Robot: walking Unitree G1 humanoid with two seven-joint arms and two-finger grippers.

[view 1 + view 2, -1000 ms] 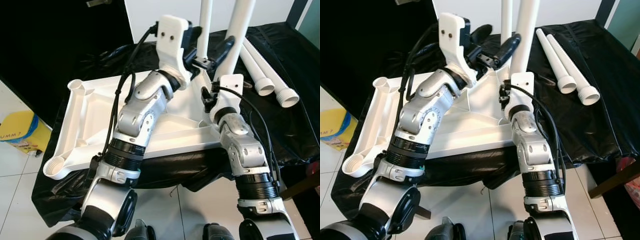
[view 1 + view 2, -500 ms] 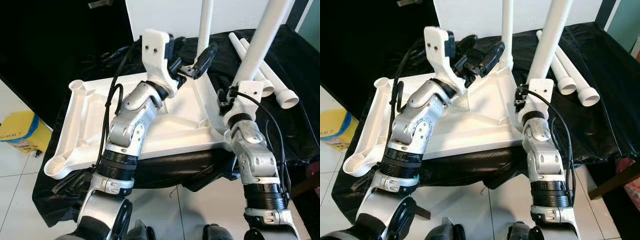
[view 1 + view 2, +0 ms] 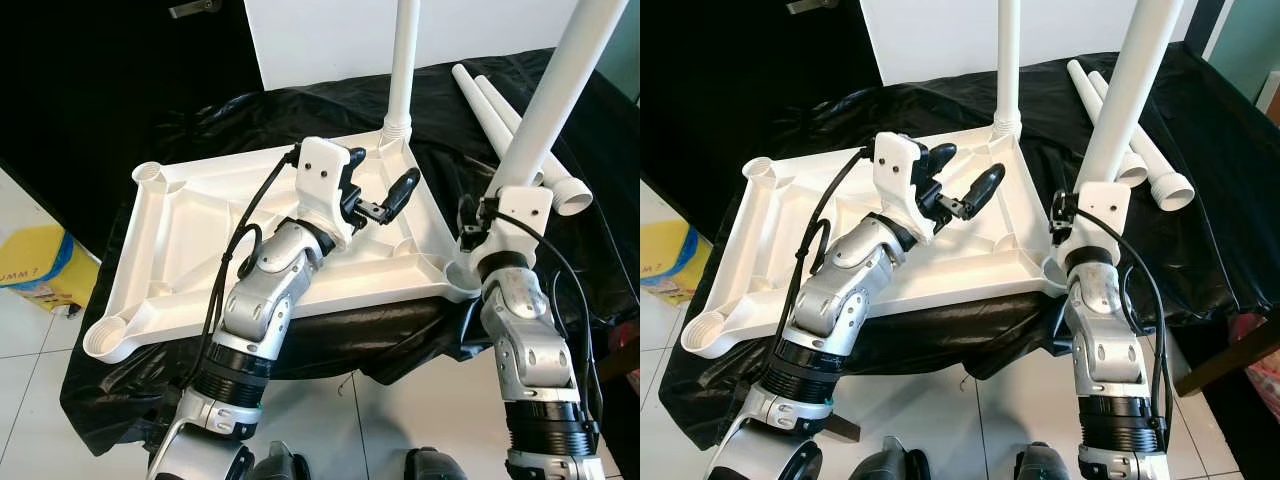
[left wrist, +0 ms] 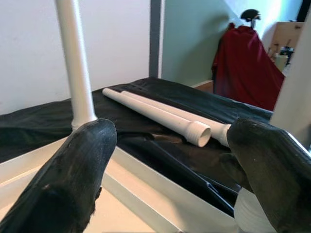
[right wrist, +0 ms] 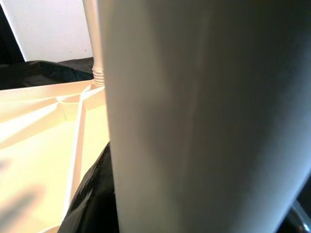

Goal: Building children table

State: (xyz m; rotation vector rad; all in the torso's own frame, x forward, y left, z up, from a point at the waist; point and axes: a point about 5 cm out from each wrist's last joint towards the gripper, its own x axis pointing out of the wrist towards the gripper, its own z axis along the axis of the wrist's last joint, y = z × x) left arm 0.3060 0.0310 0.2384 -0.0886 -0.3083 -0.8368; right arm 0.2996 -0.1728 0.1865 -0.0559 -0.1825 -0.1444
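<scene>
The left hand (image 3: 385, 203) has let go of the upright leg (image 3: 404, 62) and dropped low over the upturned tabletop (image 3: 190, 240), fingers spread; the right hand has carried its leg (image 3: 558, 92) rightward.

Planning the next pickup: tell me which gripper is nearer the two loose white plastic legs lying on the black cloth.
Right. The right gripper, holding an upright white leg, is just beside the loose legs; the left gripper hovers open over the white tabletop, farther away.

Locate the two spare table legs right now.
The two spare legs lie side by side on the black cloth at the robot's far right, beyond the upturned tabletop and just behind the leg at the right gripper.
</scene>
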